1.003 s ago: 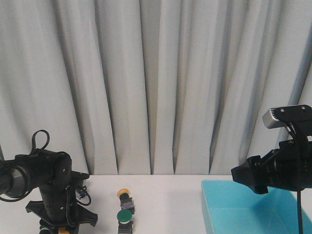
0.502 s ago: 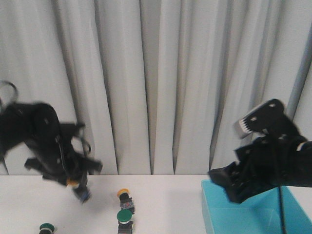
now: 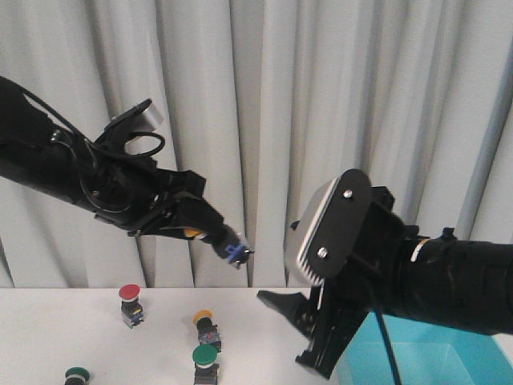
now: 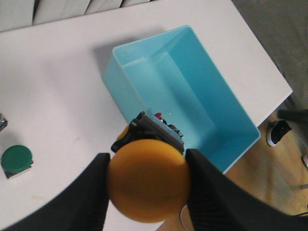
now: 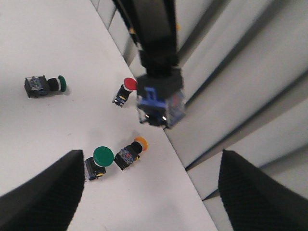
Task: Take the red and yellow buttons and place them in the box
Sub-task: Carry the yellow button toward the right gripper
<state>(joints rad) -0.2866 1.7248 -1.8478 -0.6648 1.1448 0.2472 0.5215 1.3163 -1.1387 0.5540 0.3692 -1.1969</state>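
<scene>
My left gripper [image 3: 202, 232] is raised high above the table, shut on a yellow button [image 3: 228, 248]. In the left wrist view its orange cap [image 4: 147, 180] fills the gap between the fingers [image 4: 79, 197], with the light-blue box [image 4: 226, 91] far below. The right wrist view shows this held button's body [image 5: 160, 103]. A red button [image 3: 130, 302] and another yellow button [image 3: 205, 324] stand on the table; both show in the right wrist view, red [image 5: 125, 89] and yellow [image 5: 131, 151]. My right gripper [image 3: 292, 333] is open and empty, left of the box [image 3: 433, 357].
Two green buttons [image 3: 205, 358] [image 3: 77, 374] lie on the white table, one next to the yellow one [image 5: 98, 161], one apart [image 5: 45, 85]. One shows in the left wrist view [image 4: 17, 160]. Grey curtains hang behind. The table edge lies beyond the box.
My left arm has risen and swung right with the yellow button in it, uncovering the red button on the table. My right arm has swung left and forward, away from over the box.
</scene>
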